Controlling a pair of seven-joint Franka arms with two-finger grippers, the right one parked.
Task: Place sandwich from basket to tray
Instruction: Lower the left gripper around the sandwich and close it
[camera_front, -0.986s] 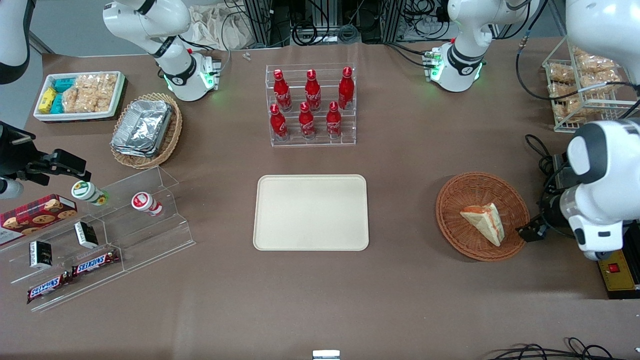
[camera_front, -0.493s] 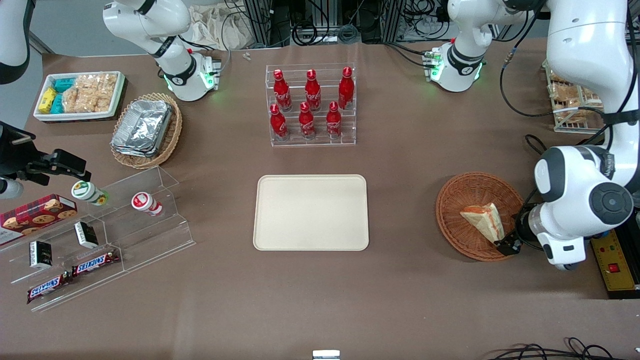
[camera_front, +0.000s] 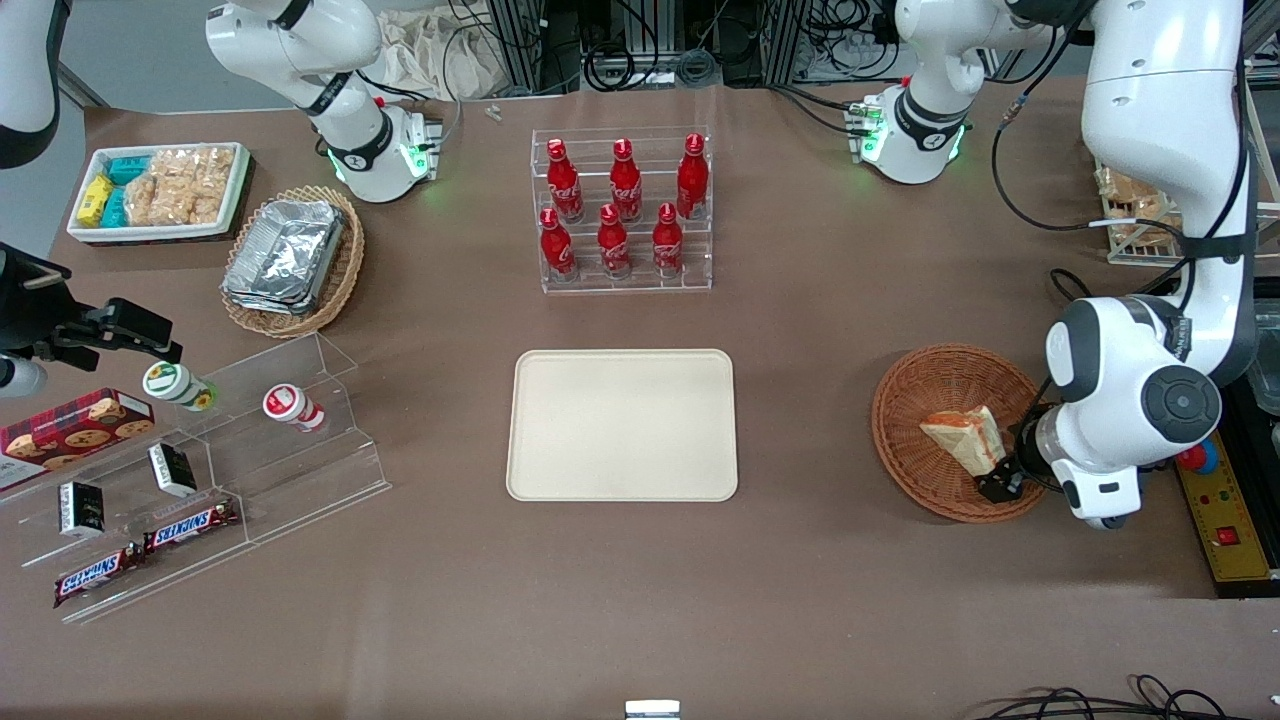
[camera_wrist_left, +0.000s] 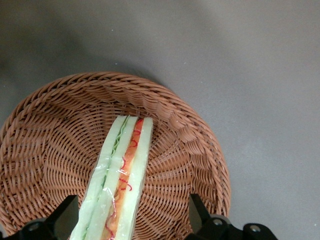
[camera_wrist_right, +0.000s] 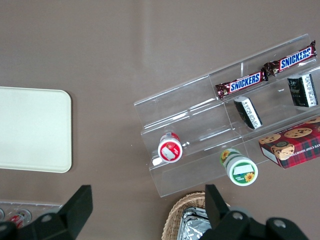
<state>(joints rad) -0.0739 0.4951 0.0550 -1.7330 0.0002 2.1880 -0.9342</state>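
Tabletop (camera_front: 800, 600), scanned across the front view from the parked arm's end.

Snack rack (camera_front: 200, 470) of clear acrylic near the front camera; foil containers (camera_front: 285, 250) in a tan basket farther from it. Neither concerns the task.

Tray (camera_front: 622, 425) at mid-table, nearer the camera than the rack of red bottles (camera_front: 622, 210). Nothing lies on it. It stands well apart from the basket.

Basket (camera_front: 960, 430) toward the working arm's end. Sandwich (camera_front: 965, 440) lies in it, wedge on its side, filling edge turned toward the arm. In the wrist view the sandwich (camera_wrist_left: 120, 175) runs lengthwise across the basket (camera_wrist_left: 190, 135) floor, wrapped in clear film, red and green filling showing along the upper edge.

Gripper (camera_front: 1000, 483) low over the basket rim at the sandwich's near end. In the wrist view the gripper (camera_wrist_left: 130, 220) has its jaws spread wide, one fingertip on each flank of the wedge, neither touching it.

Step in hand, by my reading: approach for the pick, not yet a grasp. Nothing has been transferred.

Next move would call for:
- a short descent so the jaws straddle the bread faces;
- a gentle closure, since the bread looks soft and the film slippery;
- a lift clear of the basket rim before carrying toward the tray.
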